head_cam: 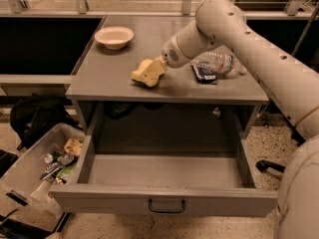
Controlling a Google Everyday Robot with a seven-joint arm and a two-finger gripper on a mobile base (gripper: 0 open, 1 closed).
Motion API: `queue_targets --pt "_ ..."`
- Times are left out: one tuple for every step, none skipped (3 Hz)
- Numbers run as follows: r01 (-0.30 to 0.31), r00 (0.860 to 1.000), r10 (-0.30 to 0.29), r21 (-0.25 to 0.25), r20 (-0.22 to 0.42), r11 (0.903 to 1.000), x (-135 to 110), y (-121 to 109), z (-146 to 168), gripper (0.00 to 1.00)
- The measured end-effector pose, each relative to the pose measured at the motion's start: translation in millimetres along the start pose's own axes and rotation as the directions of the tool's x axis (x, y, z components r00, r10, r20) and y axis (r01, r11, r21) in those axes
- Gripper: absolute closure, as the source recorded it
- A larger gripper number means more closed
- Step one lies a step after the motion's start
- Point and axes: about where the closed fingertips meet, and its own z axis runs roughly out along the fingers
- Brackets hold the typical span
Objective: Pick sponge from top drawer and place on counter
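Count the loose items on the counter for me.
4: bowl back-left, sponge centre at the end effector, plastic bottle right, dark packet just in front of it. The arm may hide more.

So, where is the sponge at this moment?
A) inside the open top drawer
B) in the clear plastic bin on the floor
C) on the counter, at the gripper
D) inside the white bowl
C: the sponge lies on the counter near its front edge, with the gripper right at it, above and behind the open top drawer.
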Motion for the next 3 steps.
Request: queue_targets --pt "0.0 1.0 0.0 0.0 0.0 1.0 0.0 0.0 0.0 0.35" --pt "0.0 1.0 0.0 0.0 0.0 1.0 0.0 0.0 0.1 0.12" --pt "0.0 1.0 0.0 0.0 0.0 1.0 0.0 0.0 0.1 0.0"
